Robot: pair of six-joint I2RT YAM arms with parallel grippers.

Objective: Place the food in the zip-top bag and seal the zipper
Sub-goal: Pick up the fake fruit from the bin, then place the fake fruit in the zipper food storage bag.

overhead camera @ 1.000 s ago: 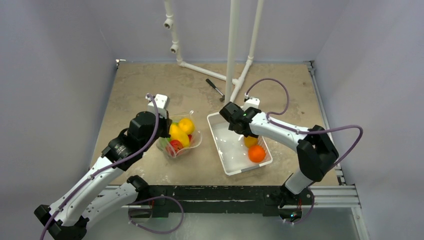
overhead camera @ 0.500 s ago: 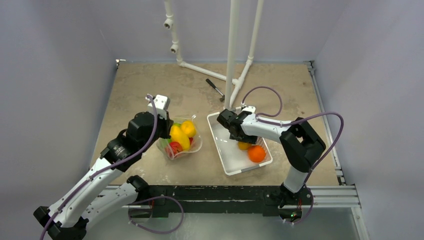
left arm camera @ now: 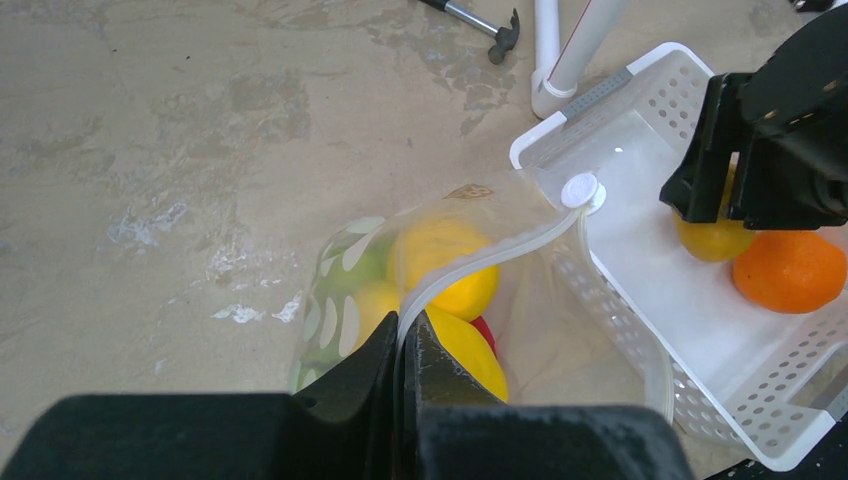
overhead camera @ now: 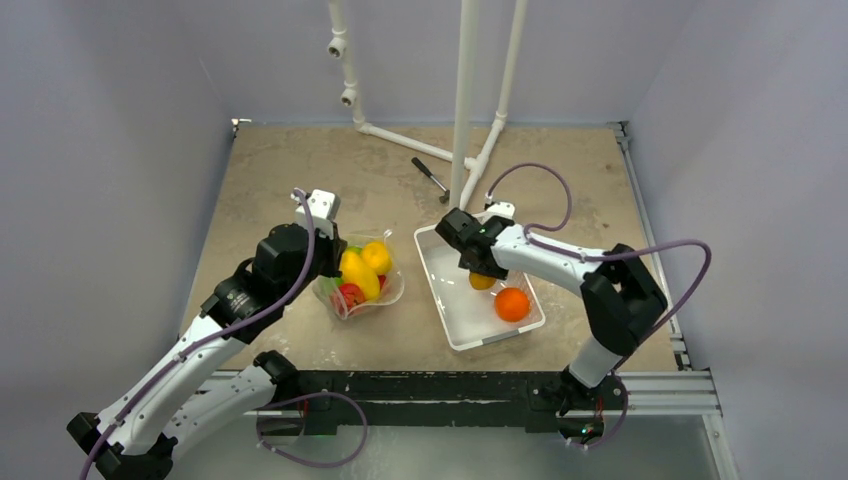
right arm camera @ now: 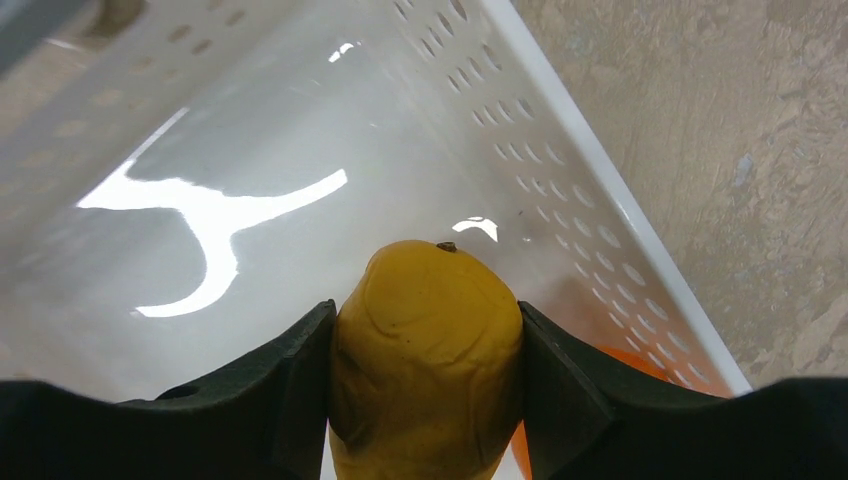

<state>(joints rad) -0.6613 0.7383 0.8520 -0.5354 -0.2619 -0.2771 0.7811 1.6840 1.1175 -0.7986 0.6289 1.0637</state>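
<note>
The bag [left arm camera: 530, 295] was clear, crinkly plastic; the tray [right arm camera: 560, 170] glossy white perforated plastic; the lemon [right arm camera: 425, 350] smooth; the worktop [left arm camera: 200, 150] rough and matt.

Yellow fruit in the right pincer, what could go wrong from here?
1. The right pincer grips the glossy, rounded yellow fruit only by its sides; it could slip on the lift and drop beside the orange in the tray.
2. The left pincer pinches the zipper at one spot, so the mouth of the zip-top bag gapes narrowly over fruit already inside; the new piece may catch its edge.
</note>
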